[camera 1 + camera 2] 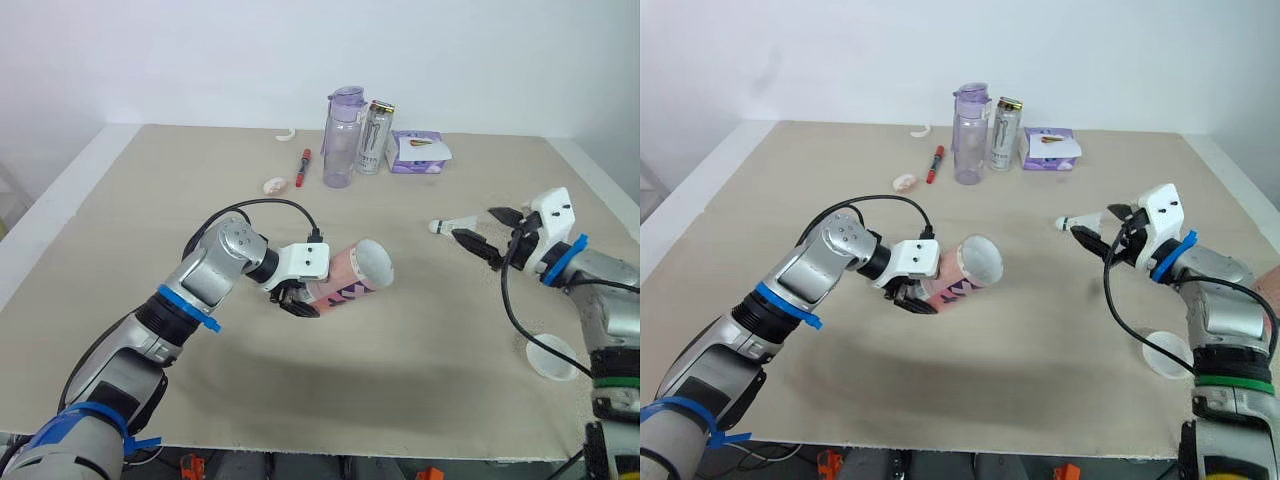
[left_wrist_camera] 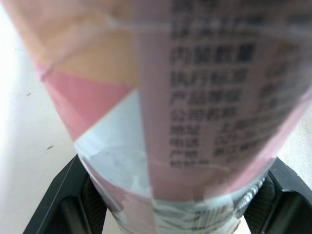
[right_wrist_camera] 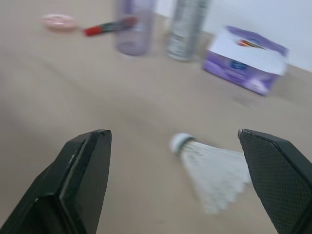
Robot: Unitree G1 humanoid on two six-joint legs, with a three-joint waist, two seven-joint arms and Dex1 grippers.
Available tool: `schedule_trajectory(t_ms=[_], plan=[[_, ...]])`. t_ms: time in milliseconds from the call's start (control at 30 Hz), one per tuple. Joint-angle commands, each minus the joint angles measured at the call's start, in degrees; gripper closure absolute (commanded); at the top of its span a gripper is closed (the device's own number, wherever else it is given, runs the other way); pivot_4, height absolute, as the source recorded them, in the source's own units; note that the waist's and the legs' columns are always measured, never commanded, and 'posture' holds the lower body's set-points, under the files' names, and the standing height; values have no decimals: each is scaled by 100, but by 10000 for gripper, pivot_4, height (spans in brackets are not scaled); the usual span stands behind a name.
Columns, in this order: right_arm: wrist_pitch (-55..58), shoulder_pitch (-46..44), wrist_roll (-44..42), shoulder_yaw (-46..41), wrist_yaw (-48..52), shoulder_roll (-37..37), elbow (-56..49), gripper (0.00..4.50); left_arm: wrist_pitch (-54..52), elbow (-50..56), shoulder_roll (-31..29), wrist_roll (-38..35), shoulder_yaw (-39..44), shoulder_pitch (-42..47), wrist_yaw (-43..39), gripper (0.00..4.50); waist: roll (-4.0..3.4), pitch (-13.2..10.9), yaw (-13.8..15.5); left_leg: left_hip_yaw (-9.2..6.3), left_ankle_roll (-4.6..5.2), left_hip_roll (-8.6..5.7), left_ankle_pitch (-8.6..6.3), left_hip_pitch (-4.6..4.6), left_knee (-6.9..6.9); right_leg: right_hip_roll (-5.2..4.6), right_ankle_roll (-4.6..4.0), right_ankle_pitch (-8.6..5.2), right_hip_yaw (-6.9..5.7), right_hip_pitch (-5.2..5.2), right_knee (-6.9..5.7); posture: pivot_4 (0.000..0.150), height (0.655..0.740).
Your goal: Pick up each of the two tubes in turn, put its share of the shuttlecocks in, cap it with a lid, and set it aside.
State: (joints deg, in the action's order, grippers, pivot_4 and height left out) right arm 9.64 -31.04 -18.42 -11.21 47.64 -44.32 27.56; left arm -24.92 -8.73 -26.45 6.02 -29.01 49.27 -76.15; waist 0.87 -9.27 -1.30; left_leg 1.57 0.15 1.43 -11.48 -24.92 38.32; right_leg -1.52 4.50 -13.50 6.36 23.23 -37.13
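Note:
A pink patterned tube point(image 1: 350, 278) is held off the table at the middle, tilted, its open mouth turned right and towards me. My left gripper point(image 1: 300, 297) is shut on its lower end; in the left wrist view the tube point(image 2: 185, 97) sits between both black fingers point(image 2: 63, 204). A white shuttlecock point(image 1: 455, 224) lies on the table at the right, cork pointing left. My right gripper point(image 1: 488, 232) is open just behind its feathers and not touching it. The right wrist view shows the shuttlecock point(image 3: 209, 170) ahead between the spread fingers point(image 3: 83, 180).
A round translucent lid point(image 1: 552, 357) lies near the front right edge. At the back stand a purple bottle point(image 1: 341, 138), a can point(image 1: 374, 137) and a purple box point(image 1: 418, 152). A red marker point(image 1: 302, 168) and a small pinkish object point(image 1: 274, 185) lie left of them.

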Motion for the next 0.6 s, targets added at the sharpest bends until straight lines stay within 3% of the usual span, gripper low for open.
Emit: schedule_trajectory(t_ms=[33,300,600], plan=[[-255,-389,103,-55,94,13,608,397,-59,-42,-34,138,-147,-115,115,13628,-1,0,0,0,0,-1,0,-1,-1,-1,0,0,1,0,0,1500,7400],[-199,-1108,189,-137,58,208,1978,397,-125,56,-89,144,-122,-179,146,13628,-1,-1,-6,-1,0,-3,0,-2,-1,0,-2,1,4,-2,0,1500,7400],[-199,-1533,312,22,311,508,2712,397,-211,156,-188,136,-103,-234,176,13628,-2,0,-67,-1,0,-1,0,-1,-2,2,-1,4,6,-2,0,1500,7400]])
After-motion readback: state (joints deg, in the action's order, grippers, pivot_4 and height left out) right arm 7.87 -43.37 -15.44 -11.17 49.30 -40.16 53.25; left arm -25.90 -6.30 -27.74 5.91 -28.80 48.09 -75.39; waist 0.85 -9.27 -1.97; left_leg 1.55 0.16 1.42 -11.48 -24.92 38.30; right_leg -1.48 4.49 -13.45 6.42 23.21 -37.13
